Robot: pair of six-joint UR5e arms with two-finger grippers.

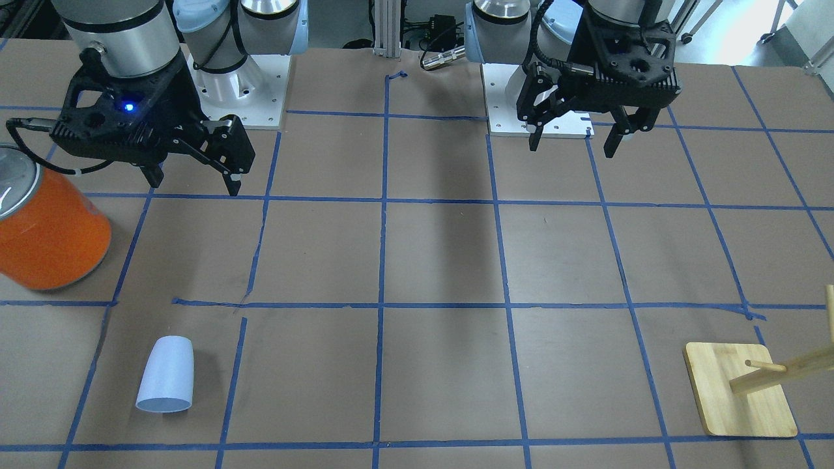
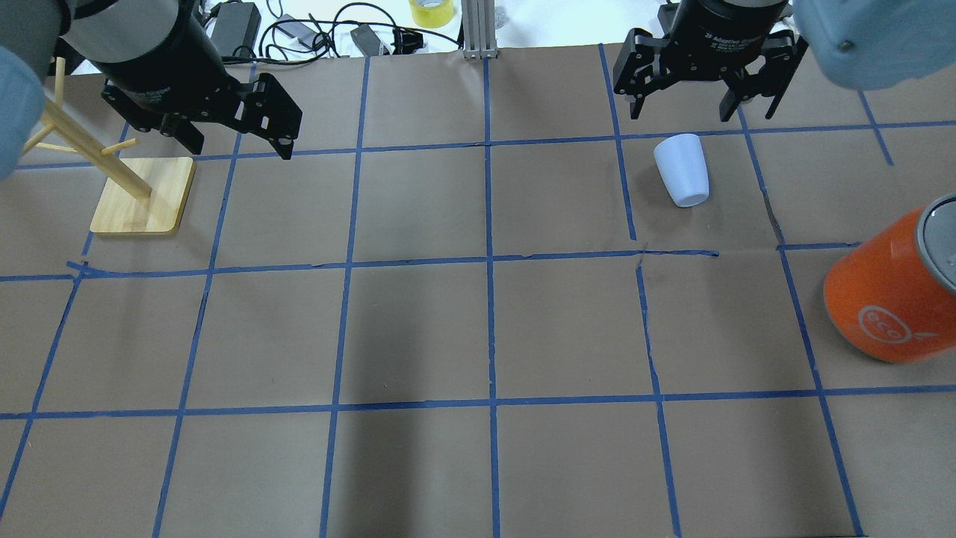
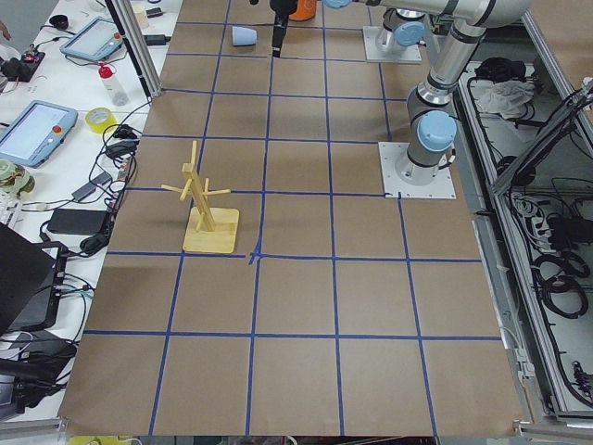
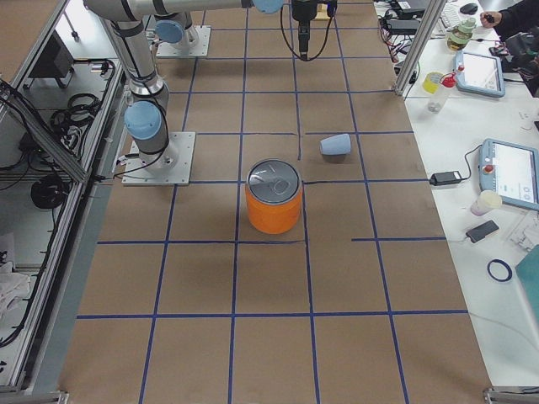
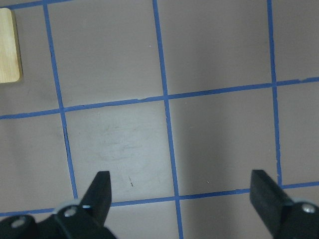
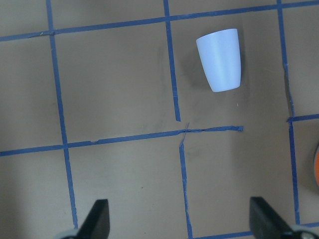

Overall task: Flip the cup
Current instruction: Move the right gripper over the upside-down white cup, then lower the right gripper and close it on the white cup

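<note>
The pale lavender-blue cup (image 1: pixel 166 374) lies on its side on the brown table, its wide mouth pointing away from the robot. It also shows in the overhead view (image 2: pixel 681 170), the right wrist view (image 6: pixel 220 59) and the exterior right view (image 4: pixel 335 145). My right gripper (image 1: pixel 194 182) is open and empty, held high above the table on the robot's side of the cup; it also shows in the overhead view (image 2: pixel 698 112) and its own wrist view (image 6: pixel 182 219). My left gripper (image 1: pixel 571 148) is open and empty, high over bare table (image 2: pixel 243 149), far from the cup (image 5: pixel 182 194).
A large orange can (image 1: pixel 49 234) with a silver top stands near the cup, on the robot's right (image 2: pixel 889 299). A wooden mug tree on a square base (image 2: pixel 142 198) stands on the left side, near my left gripper (image 1: pixel 739 397). Blue tape lines grid the table.
</note>
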